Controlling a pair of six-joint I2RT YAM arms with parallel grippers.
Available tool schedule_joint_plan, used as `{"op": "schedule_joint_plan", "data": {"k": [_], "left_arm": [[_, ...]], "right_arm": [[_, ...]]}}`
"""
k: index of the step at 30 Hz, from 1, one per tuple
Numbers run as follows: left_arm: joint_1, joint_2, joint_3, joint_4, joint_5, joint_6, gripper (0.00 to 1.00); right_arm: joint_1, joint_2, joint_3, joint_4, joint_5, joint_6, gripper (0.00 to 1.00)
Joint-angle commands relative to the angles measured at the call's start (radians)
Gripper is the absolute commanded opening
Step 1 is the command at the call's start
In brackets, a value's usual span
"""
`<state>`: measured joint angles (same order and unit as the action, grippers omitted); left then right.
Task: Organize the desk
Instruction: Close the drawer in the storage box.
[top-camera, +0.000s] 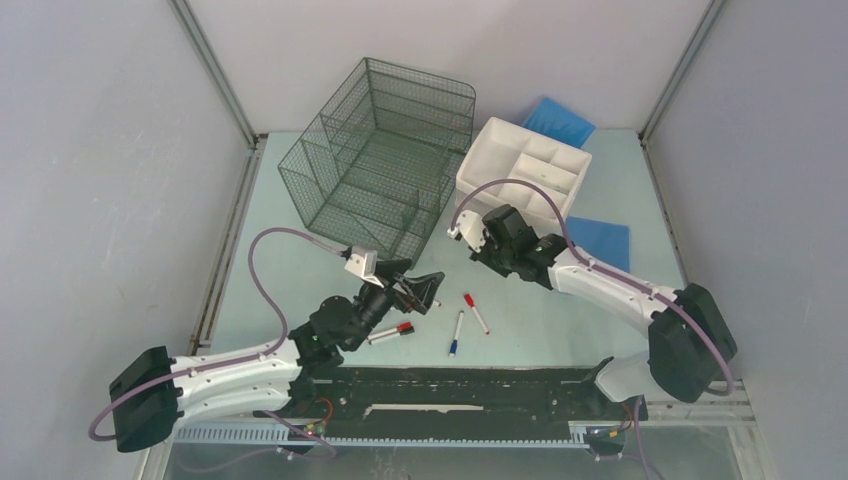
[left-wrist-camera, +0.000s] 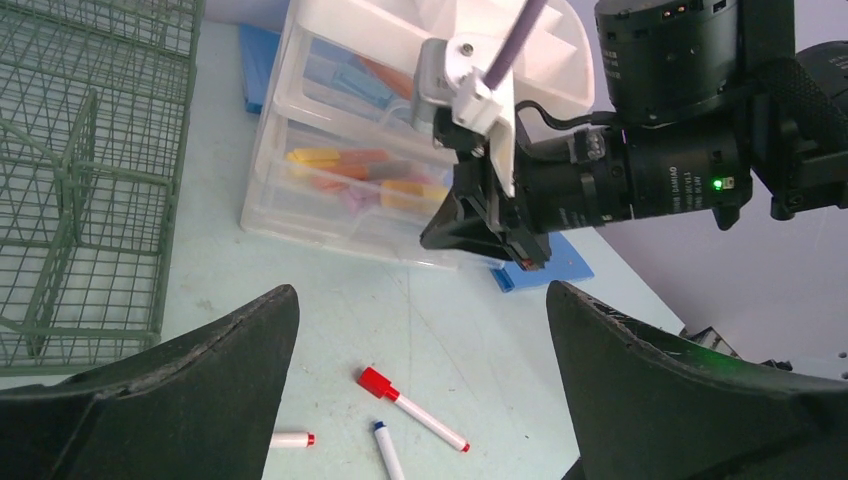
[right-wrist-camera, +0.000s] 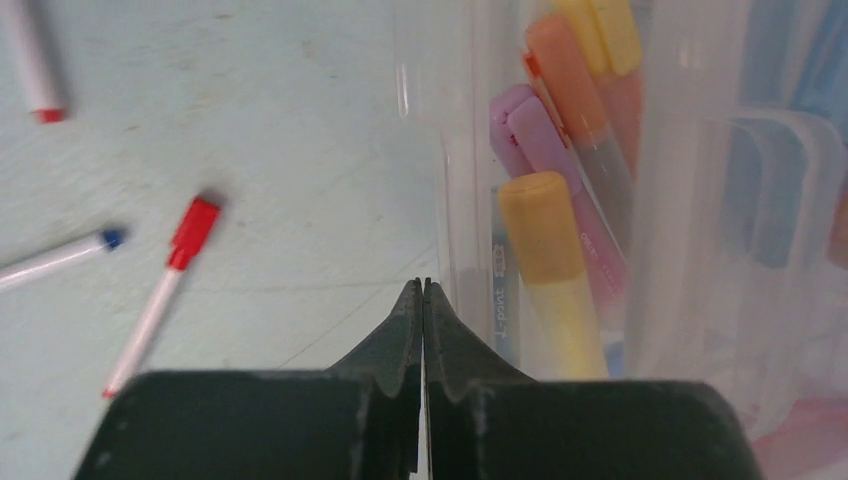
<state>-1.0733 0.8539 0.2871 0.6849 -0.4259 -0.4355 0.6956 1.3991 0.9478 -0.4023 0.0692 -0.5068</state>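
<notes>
The desk (top-camera: 545, 320) is a pale mint-green tabletop. Five markers lie on it near the front: a red-capped one (top-camera: 476, 313), a blue-tipped one (top-camera: 456, 334), a red-capped and a black-capped one side by side, and one partly hidden by my left gripper. My left gripper (top-camera: 420, 289) is open and empty, just left of the first two; its wrist view shows the red-capped marker (left-wrist-camera: 412, 408) and the blue-tipped one (left-wrist-camera: 388, 450) between its fingers (left-wrist-camera: 200, 385). My right gripper (top-camera: 466, 240) is shut and empty, with its tips (right-wrist-camera: 423, 298) at the front of the white drawer unit (right-wrist-camera: 470, 150).
A dark wire-mesh organizer (top-camera: 385, 160) stands at the back centre. The white drawer unit (top-camera: 525, 165) stands to its right, with coloured highlighters (right-wrist-camera: 555, 250) in a clear drawer. Blue pads lie behind it (top-camera: 560, 120) and to its right (top-camera: 600, 240). Grey walls close in both sides.
</notes>
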Motion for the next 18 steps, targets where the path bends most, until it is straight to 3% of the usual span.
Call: {"op": "schedule_joint_plan", "data": {"k": [1, 4, 10, 18], "left_arm": [[0.006, -0.022, -0.015, 0.018, -0.029, 0.019, 1.0], [0.006, -0.024, -0.021, 0.019, -0.031, 0.015, 1.0], [0.005, -0.023, -0.022, 0.024, -0.024, 0.014, 1.0], [0.006, -0.034, -0.031, 0.025, -0.024, 0.011, 1.0]], "right_arm": [[0.004, 0.027, 0.006, 0.177, 0.245, 0.039, 0.06], [-0.001, 0.057, -0.016, 0.27, 0.351, 0.032, 0.2], [-0.038, 0.082, -0.017, 0.283, 0.357, 0.035, 0.47], [-0.056, 0.067, -0.015, 0.252, 0.301, 0.045, 0.5]]}}
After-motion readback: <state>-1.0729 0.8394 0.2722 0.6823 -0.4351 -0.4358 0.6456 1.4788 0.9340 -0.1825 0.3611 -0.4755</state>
